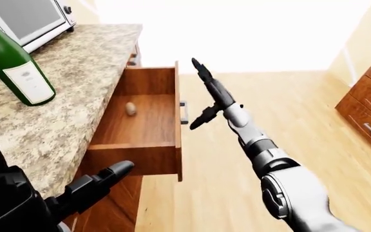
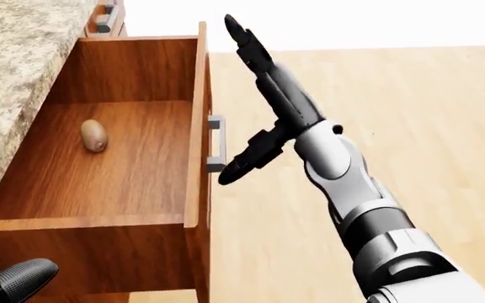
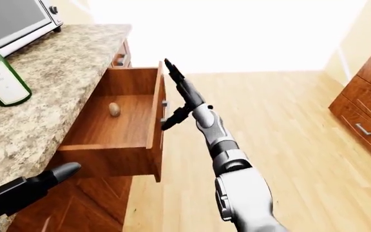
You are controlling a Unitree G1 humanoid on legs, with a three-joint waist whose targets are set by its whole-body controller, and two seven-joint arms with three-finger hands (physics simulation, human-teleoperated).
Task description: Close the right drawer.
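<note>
Left robot hand (image 1: 98, 181): only dark fingers and a black forearm mass show at the left-eye view's lower left; the rest runs off the frame, finger state unreadable. In the head view just one rounded tip shows at the bottom-left corner.

Green bottle (image 1: 12, 63): neck cut by the left edge; label print too small to read.

Toaster oven (image 1: 27, 19): cropped top and left.

Small brown object (image 2: 94, 135) in the drawer (image 2: 99, 170): oval, identity unclear.

Table (image 1: 63, 96): granite top runs off left.

Side cabinet (image 1: 369, 111): cut off right.
</note>
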